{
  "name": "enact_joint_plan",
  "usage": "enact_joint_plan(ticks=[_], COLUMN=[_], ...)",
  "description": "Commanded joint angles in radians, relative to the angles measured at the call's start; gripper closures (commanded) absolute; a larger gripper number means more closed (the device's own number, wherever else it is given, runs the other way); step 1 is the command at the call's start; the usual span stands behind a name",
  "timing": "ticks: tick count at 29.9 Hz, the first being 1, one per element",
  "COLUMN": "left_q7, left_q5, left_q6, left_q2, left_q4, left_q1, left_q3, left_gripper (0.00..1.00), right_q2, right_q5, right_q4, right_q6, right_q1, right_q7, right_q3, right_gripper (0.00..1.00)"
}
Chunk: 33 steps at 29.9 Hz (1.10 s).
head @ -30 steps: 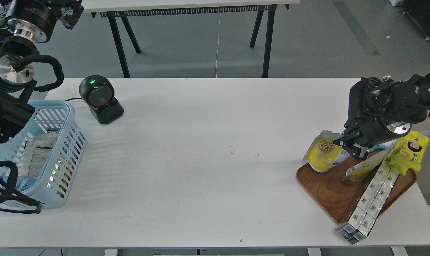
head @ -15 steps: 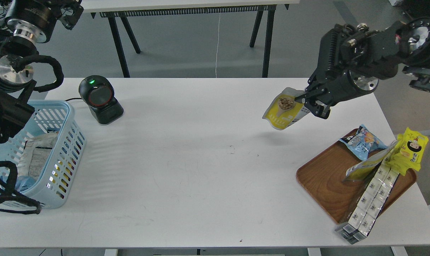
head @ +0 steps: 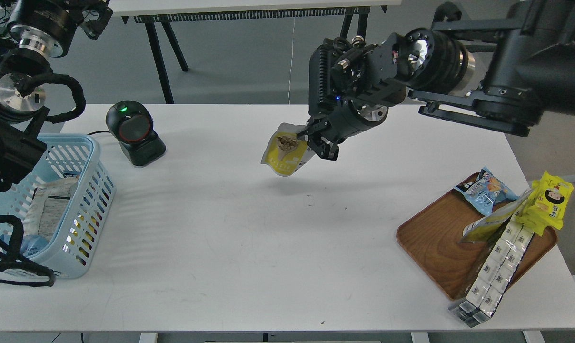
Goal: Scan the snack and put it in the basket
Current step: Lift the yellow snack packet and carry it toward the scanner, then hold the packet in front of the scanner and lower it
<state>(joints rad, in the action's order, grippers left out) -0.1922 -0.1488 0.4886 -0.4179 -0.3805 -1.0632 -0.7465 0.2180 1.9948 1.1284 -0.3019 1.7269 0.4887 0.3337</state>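
My right gripper point(head: 314, 141) is shut on the snack point(head: 285, 155), a small yellow pouch picturing a spoonful of beige nuts. It holds the pouch in the air above the table's middle, yellow front facing left. The light blue basket point(head: 85, 205) stands at the table's left edge with packets inside. The black scanner point(head: 134, 133), with a red ring and a green light, stands right of the basket's far corner, well left of the pouch. My left arm rises along the left edge; its gripper shows at the top left corner.
A brown wooden tray point(head: 435, 247) sits at the right with a blue snack bag point(head: 486, 189), a bright yellow cartoon-face packet point(head: 548, 203) and a row of silver-white packets point(head: 492, 269). The white table point(head: 249, 247) lies between scanner and tray.
My right gripper lifted the pouch off the tray, then carried it left across the table toward the scanner. The blue bag came into view. The left arm stayed still.
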Motion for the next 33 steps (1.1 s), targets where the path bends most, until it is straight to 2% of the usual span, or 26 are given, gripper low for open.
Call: enact_joint_plan(ticks=[1,12,28,33], left_q7=[0.003,0.003,0.000,0.000], left_q5=[0.003,0.003,0.002,0.000], left_q6=[0.000,0.000,0.000,0.000], left_q2=[0.001,0.001,-0.004,-0.004], left_q4=[0.000,0.000,0.000,0.000], left_q1=[0.000,0.000,0.003,0.002], left_q3=[0.002,0.002,-0.001,-0.002], left_gripper=[0.00,0.00,0.00,0.00], right_q2=[-0.074,-0.216,-0.218,-0.218], right_q5=[-0.001,0.001,0.002,0.002], right_q4=[-0.035,-0.151,-0.216,-0.216], right_q6=[0.001,0.004,0.006,0.004], right_q1=[-0.032,-0.121,-0.170,-0.168], right_q7=[0.000,0.000,0.000,0.000], right_q3=[-0.004,-0.010,-0.002,-0.001], right_gripper=[1.00,1.00,1.00,0.95])
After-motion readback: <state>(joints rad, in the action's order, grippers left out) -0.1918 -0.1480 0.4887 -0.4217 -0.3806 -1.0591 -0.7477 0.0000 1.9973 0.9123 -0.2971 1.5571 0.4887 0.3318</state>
